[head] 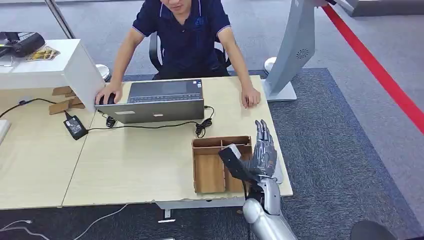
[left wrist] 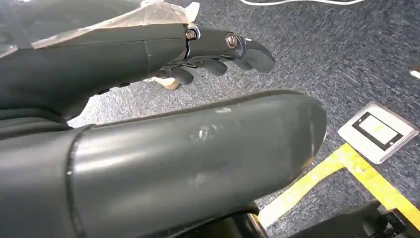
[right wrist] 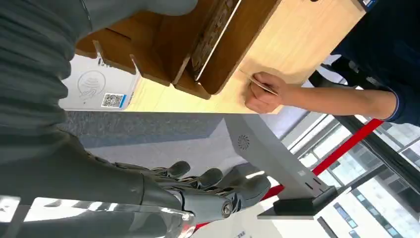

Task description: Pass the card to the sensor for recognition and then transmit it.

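Your right hand (head: 261, 150) hovered open and empty by the wooden tray (head: 210, 172); the card (right wrist: 262, 85), thin, stiff, probably slippery, lay pinched in the person's hand (right wrist: 265, 92). Take its free edge.

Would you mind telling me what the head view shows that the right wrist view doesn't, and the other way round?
Head view alone: the laptop, its black power adapter and cable on the table, and the person's hand on the mouse.

Right wrist view alone: a white device with a QR code beside the wooden organiser.

Both: the organiser, that same person's hand resting on the table, the grey stand, the red barrier strip, and the right hand, fingers extended and holding nothing.
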Action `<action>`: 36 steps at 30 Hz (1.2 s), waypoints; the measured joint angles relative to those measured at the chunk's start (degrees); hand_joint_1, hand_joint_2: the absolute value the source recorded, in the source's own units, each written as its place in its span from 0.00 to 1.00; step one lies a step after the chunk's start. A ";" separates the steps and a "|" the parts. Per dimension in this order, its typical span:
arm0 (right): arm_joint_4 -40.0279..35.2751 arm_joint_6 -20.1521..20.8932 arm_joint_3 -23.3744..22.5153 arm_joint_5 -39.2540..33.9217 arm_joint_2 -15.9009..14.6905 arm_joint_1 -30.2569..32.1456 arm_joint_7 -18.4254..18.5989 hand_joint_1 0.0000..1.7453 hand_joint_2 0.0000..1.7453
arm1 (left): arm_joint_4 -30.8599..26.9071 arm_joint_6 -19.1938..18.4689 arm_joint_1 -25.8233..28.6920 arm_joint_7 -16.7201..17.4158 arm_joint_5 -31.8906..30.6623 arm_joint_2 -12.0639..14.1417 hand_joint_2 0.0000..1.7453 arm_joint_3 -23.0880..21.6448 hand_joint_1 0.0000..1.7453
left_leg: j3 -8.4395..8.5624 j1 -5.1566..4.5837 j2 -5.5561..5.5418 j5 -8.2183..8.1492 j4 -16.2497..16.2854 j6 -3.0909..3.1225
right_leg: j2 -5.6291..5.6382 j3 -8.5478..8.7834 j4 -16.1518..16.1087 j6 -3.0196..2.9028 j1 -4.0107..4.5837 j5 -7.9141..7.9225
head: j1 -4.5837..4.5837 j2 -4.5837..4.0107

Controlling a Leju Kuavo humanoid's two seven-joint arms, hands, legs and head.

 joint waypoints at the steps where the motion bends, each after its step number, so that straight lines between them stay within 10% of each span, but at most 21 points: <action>1: 0.00 0.00 0.00 -0.02 0.00 0.00 0.02 0.00 1.00 | 0.00 0.00 0.00 0.02 0.00 0.00 0.00 0.00 0.00 | 0.00 0.00 0.00 0.00 0.00 0.00 | 0.00 0.00 0.00 0.00 0.00 0.00 | 0.00 0.00; 36: -0.02 0.00 -0.02 0.04 0.00 0.00 -0.66 0.00 1.00 | 0.00 0.26 0.00 0.00 0.00 0.00 0.00 0.00 0.00 | 0.00 0.00 0.00 0.00 0.00 0.00 | 0.00 0.00 0.00 0.00 0.00 0.00 | 0.00 0.00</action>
